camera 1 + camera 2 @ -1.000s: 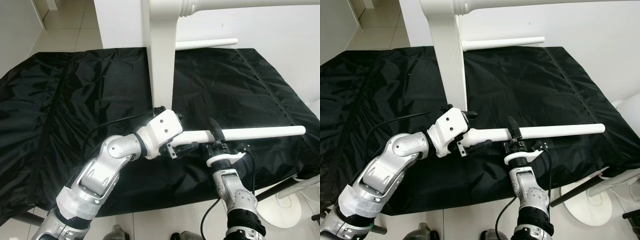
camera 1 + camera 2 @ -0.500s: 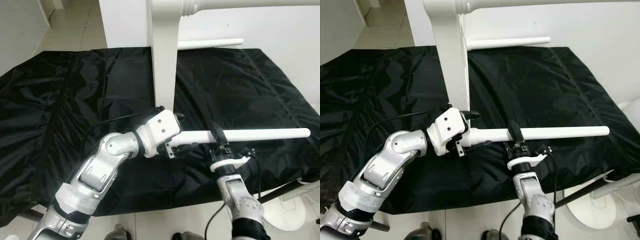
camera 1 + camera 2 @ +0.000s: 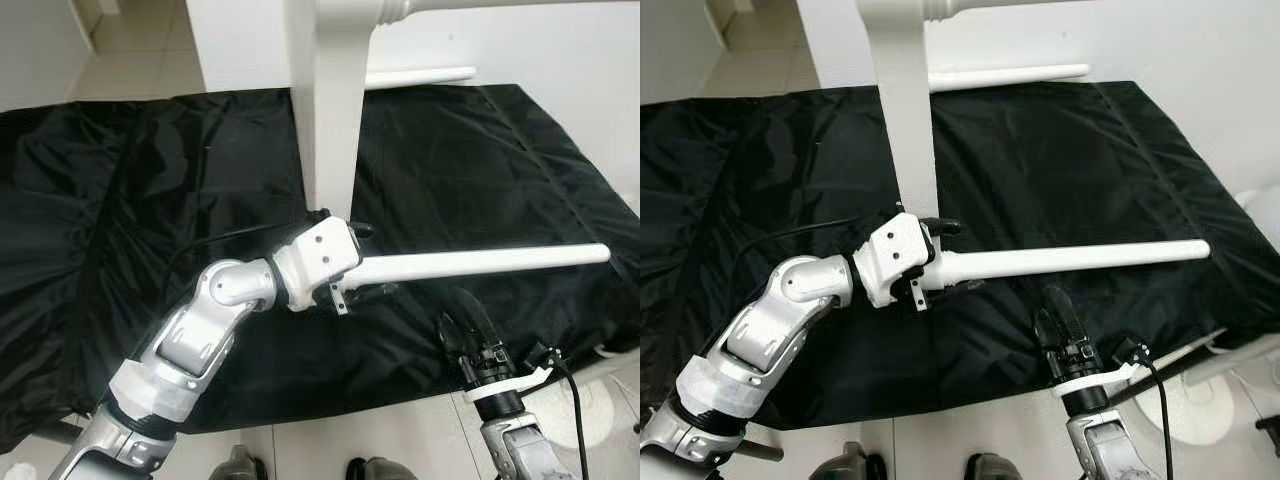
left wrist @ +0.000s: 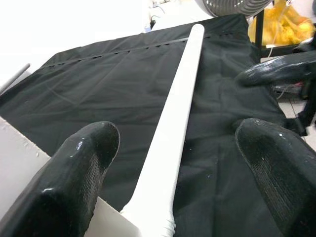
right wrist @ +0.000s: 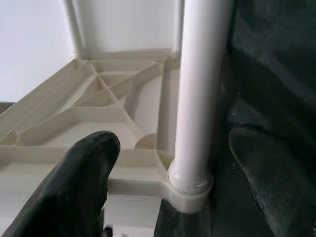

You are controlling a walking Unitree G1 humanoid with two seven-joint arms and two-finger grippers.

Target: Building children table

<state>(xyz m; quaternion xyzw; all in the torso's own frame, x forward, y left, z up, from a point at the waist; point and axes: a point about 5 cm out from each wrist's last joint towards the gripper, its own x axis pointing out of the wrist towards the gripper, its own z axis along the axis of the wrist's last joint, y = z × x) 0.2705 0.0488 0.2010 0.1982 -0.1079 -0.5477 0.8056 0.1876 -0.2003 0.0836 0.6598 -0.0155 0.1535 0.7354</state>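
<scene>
A: Where's the table top?

B: It stands on edge on the black cloth, a white slab rising out of the frame. Everything else sits around its lower corner.

A: And the leg?

B: The white leg juts out sideways from that lower corner toward the robot's right, level above the cloth. Its thick end sits in the round socket on the ribbed underside of the table top. 2 more legs show higher up: 1 at the top corner, another further back at the slab's far lower corner.

A: What is the left gripper doing?

B: It is at the base of the leg, right against the lower corner of the table top. In the left wrist view its 2 black fingers stand wide apart, 1 on each side of the leg, not touching it. So it is spread, clasping nothing.

A: The right gripper?

B: It is below the leg, near the front edge of the cloth, away from the table top and clear of the leg. The right wrist view shows its fingers parted, pointing up at the socket and the leg, nothing between them.
</scene>
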